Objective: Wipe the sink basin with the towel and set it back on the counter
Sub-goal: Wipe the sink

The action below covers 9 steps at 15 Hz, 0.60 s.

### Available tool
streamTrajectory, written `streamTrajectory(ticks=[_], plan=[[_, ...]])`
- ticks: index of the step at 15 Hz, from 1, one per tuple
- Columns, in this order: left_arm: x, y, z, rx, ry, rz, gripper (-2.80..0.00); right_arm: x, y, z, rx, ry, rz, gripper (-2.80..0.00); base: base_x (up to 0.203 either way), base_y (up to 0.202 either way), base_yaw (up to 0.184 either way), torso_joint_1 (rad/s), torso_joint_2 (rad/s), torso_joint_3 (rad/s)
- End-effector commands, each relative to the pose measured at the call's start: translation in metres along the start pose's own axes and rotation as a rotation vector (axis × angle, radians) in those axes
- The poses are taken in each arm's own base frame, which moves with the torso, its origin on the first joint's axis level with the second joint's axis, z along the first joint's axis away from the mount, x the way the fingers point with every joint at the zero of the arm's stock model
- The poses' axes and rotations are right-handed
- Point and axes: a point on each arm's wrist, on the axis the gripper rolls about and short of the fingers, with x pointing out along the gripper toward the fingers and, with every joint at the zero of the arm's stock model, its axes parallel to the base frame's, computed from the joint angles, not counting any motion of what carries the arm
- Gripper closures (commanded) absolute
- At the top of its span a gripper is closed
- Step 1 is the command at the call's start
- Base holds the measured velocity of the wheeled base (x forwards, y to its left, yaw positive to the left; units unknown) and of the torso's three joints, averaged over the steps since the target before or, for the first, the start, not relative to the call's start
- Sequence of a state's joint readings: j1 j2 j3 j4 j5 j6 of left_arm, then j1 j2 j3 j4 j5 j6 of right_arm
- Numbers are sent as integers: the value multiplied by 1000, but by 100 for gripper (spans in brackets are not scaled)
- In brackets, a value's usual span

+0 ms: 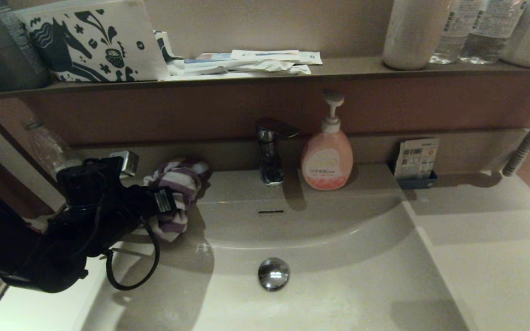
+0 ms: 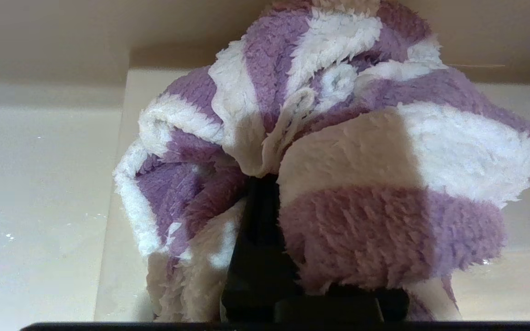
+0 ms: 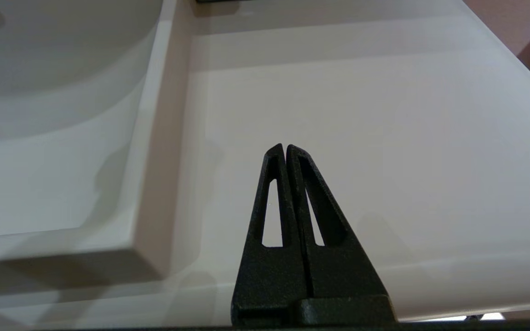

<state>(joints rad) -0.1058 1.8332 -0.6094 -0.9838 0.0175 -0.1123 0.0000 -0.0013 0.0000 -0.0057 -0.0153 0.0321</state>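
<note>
towel: bunched, no clear long axis, at sink basin's back-left corner
left gripper: clamped on towel, fingertips buried in folds
right gripper: closed, empty, over counter

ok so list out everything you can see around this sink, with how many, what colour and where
sink basin: 1, cream-white, centre
drain plug: 1, chrome, basin floor
overflow slot: 1, dark, basin back wall
counter: 1, cream-white, around the basin
tap: 1, chrome, behind the basin
soap bottle: 1, pink, right of the tap
towel: 1, purple and white stripes, bunched at the basin's back left corner
pouch: 1, white with dark print, shelf left
packets: several, white, shelf middle
bottles: several, shelf right
left gripper: black, shut on the towel
right gripper: black, shut, empty, over the right counter
</note>
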Motion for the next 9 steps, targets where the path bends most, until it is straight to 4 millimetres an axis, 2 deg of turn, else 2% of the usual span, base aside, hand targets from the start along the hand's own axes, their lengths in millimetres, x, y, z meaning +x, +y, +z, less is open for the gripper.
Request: streamTrajectory(ticks=[1, 3, 9], plan=[[0, -10, 2, 6, -14, -31, 0, 0, 0, 0, 0, 1, 0, 0, 0, 0, 0, 0, 0, 0], [-1, -31, -2, 20, -6, -77, 0, 0, 0, 0, 0, 1, 0, 0, 0, 0, 0, 0, 0, 0], [3, -112, -12, 73, -16, -143, 0, 0, 0, 0, 0, 1, 0, 0, 0, 0, 0, 0, 0, 0]])
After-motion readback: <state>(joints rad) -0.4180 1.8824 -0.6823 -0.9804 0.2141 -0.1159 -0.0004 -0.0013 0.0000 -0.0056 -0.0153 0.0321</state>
